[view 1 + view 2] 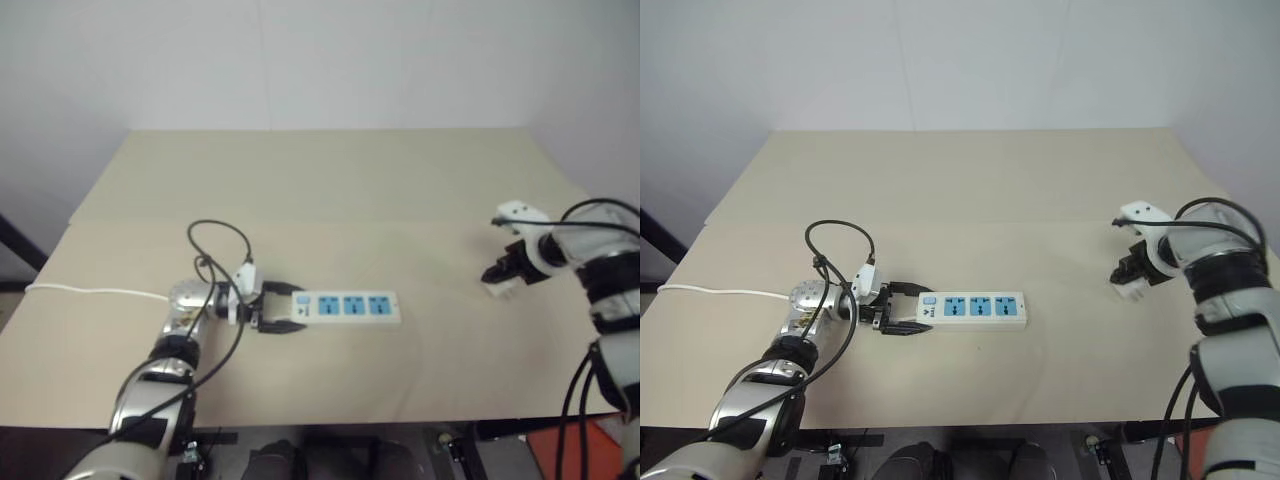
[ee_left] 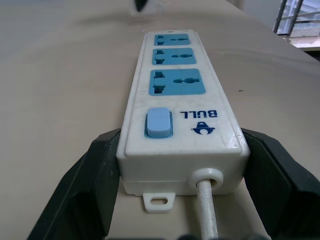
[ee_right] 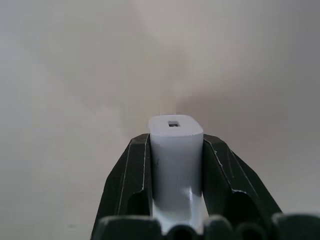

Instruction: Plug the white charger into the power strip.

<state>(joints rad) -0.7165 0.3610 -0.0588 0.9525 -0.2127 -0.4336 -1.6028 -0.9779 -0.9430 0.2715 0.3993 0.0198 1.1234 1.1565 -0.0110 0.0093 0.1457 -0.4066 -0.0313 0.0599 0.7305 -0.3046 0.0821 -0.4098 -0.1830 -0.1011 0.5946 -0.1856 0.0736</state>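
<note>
The power strip (image 1: 350, 307), a long white bar with three blue sockets and a blue switch, lies flat near the table's front middle. My left gripper (image 1: 277, 309) is shut on the strip's switch end, one black finger on each long side; the left wrist view shows the strip (image 2: 177, 120) clamped between those fingers (image 2: 82, 195). At the right side of the table my right gripper (image 1: 503, 280) is shut on the small white charger (image 1: 501, 289), lifted a little above the tabletop. In the right wrist view the charger (image 3: 176, 150) sits squeezed between the two black fingers (image 3: 127, 180).
The beige table (image 1: 330, 190) runs back to a white wall. The strip's thin white cord (image 1: 95, 293) trails off the left edge. Black cables (image 1: 222, 245) loop above my left wrist. An orange object (image 1: 575, 450) sits below the front right corner.
</note>
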